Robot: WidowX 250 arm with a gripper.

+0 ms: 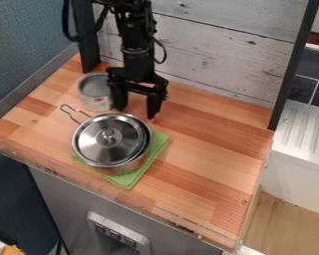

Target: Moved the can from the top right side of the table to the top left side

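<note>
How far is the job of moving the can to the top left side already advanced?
The move looks done: the can stands at the top left of the table. Nothing is in hand; the open gripper hangs beside it. Probably only withdrawing the arm remains.

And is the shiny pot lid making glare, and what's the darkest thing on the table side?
In the camera view, yes: pale, bright streaks show on the metal lid, probably room light bouncing off; in the same camera view, the black gripper looks darkest over the wooden table, with little shading to tell its parts apart.
</note>
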